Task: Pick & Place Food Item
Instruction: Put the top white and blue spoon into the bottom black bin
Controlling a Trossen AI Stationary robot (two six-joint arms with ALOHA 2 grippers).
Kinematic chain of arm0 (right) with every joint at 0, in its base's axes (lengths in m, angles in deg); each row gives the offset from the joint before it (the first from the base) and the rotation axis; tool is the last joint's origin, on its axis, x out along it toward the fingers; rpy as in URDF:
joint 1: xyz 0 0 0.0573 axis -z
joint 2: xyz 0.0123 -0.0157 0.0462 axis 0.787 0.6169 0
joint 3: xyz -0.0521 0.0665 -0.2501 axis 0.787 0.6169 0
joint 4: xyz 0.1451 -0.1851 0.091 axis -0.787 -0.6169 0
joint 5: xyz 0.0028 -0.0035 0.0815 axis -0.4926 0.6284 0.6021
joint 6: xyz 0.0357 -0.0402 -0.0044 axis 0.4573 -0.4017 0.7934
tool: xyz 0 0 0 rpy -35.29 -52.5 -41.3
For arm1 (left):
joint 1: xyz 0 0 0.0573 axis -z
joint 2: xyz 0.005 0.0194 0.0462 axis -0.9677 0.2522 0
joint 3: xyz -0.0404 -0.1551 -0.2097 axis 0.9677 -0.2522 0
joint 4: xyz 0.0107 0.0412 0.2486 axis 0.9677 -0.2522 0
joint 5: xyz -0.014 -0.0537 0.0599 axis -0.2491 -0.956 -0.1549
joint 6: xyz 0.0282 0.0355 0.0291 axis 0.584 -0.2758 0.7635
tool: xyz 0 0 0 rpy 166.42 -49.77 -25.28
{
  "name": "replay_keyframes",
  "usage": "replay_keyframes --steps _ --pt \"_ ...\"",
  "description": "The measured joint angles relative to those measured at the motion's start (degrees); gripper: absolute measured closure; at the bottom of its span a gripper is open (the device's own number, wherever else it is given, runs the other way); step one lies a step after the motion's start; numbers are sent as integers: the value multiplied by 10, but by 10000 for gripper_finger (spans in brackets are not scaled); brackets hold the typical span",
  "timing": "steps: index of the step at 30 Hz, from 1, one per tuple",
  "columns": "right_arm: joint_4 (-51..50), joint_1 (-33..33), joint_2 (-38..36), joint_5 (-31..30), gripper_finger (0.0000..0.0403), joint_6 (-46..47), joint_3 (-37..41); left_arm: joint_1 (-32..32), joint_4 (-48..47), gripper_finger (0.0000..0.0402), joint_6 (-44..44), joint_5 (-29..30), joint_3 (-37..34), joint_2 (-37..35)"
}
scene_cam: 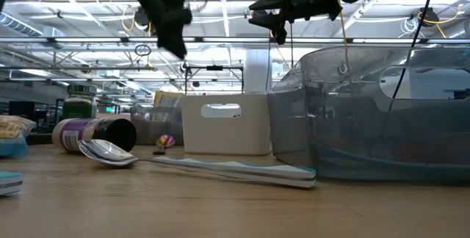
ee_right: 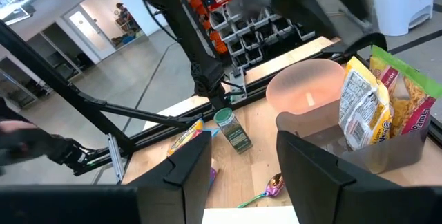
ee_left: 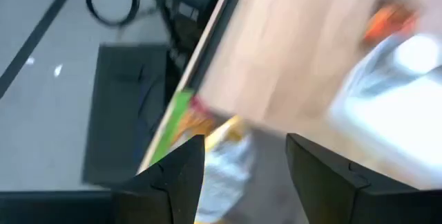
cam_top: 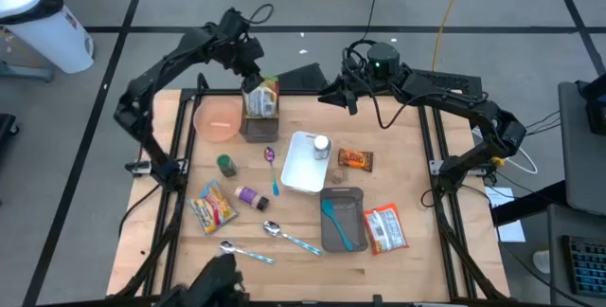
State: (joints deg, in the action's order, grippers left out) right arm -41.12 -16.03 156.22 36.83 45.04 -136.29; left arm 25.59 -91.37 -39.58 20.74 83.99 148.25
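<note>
Two food bags [cam_top: 266, 98], one yellow and white, one green and dark pink, stand upright in a grey bin [cam_top: 258, 125] at the table's far edge, their bottoms inside the bin. In the right wrist view the same bags lean on the bin's wall [ee_right: 345, 148]. My left gripper [cam_top: 253, 78] hangs open just above the bags, touching nothing; the left wrist view shows the yellow and white one below the gap between its fingers [ee_left: 178, 175]. My right gripper [cam_top: 338, 96] is open and holds still in the air over the far edge, right of the bin.
A pink bowl [cam_top: 218, 117] sits left of the bin. Nearer lie a white tray [cam_top: 301, 170] with a small bottle [cam_top: 322, 145], an orange snack pack [cam_top: 356, 159], a second grey bin [cam_top: 343, 220] with a teal spatula, a red-white packet [cam_top: 385, 229], a yellow bag [cam_top: 213, 205], two jars and spoons.
</note>
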Motion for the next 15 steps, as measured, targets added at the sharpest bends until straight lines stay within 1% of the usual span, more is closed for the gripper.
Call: replay_keyframes --steps 4,6,8,11,15 --pt "0 -1 0 0 248 2 0 31 8 190 -57 -22 0 -54" --pt "0 -4 0 0 248 2 0 49 9 190 -82 -23 0 -78" --pt "0 -11 0 0 248 2 0 68 10 190 -140 -25 0 -95" --pt "0 -31 0 0 248 2 0 106 6 190 -227 -25 0 -104" --pt "-1 -70 0 0 248 6 0 173 -45 190 -295 -25 0 -103"
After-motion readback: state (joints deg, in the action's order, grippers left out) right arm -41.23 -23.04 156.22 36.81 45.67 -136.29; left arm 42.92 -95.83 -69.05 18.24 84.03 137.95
